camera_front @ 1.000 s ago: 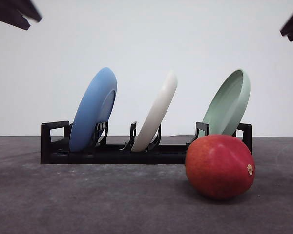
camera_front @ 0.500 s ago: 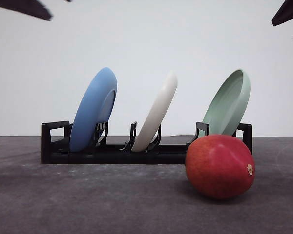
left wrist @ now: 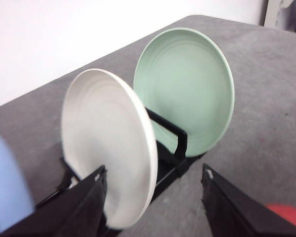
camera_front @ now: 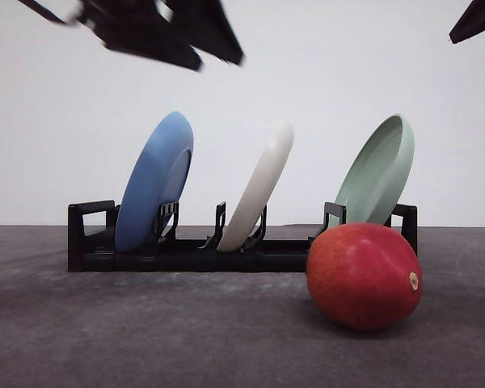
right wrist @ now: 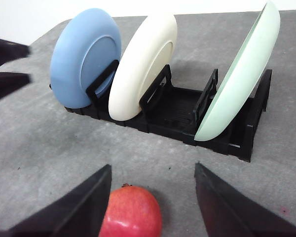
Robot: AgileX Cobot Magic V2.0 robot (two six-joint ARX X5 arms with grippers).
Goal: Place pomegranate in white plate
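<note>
The pomegranate (camera_front: 364, 276), smooth and red with a tan scar, lies on the grey table in front of the rack's right end. The white plate (camera_front: 259, 190) stands tilted on edge in the middle slot of the black rack (camera_front: 186, 255). High over the blue plate and white plate hangs my left gripper (camera_front: 217, 55), blurred. In its wrist view the left gripper (left wrist: 153, 173) is open, facing the white plate (left wrist: 106, 143). My right gripper (camera_front: 469, 50) stays at the top right corner. In its wrist view the right gripper (right wrist: 152, 168) is open above the pomegranate (right wrist: 130, 212).
A blue plate (camera_front: 155, 182) leans in the rack's left slot and a pale green plate (camera_front: 378, 171) in the right slot, just behind the fruit. Grey table runs in front of the rack, with a white wall behind.
My left arm has swung in from the top left corner to above the blue and white plates. The right arm has barely moved. Fruit and plates have not moved.
</note>
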